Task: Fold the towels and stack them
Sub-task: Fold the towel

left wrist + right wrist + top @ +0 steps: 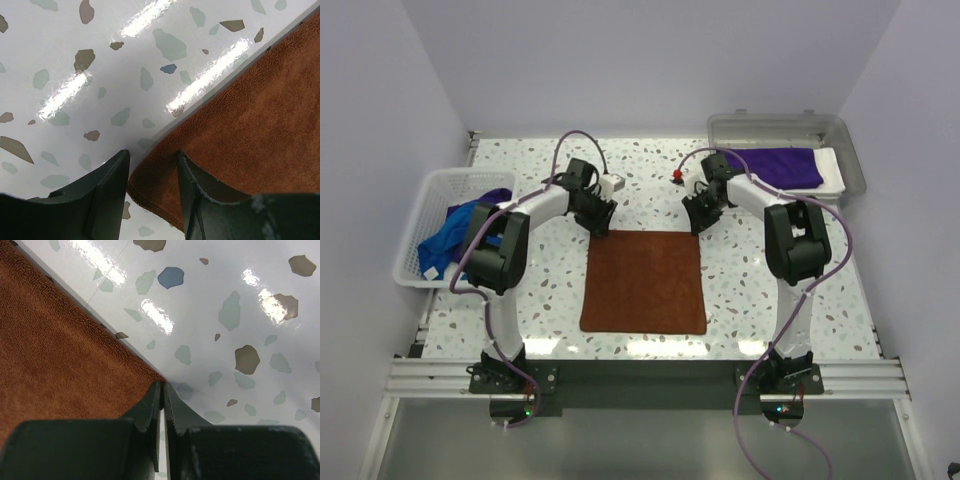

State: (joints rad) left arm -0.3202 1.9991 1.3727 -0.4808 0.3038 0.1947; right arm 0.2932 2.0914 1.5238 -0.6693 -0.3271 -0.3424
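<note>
The rust-brown towel (645,283) lies spread flat in one layer, roughly square, in the middle of the speckled surface (550,290), between the two arms. Its nap looks short and even, with a narrow hemmed border, and no folds or wrinkles show. Its near edge runs close to the near edge of the surface, and its far edge sits just under the two tools.

The left tool (152,156) is spread. Its fingers (107,195) straddle the far-left corner of the towel, one over bare surface and the other over cloth, with the corner lying in the gap. The right tool (163,384) is pressed together, its tips right at the far-right corner. Whether any cloth is caught between them cannot be told, since only a thin pale slit shows there.

Bare surface lies open on both sides of the towel, a wide strip on the left towards the white basket (460,173) and a similar strip on the right. A further band lies far of the towel. The basket stands at the left edge and holds a crumpled blue towel (440,243) and a purple towel (495,197). At the far right a grey tray (775,128) holds a white sheet (835,170) with a second purple towel (785,167) lying folded on it, well apart from the brown one.
</note>
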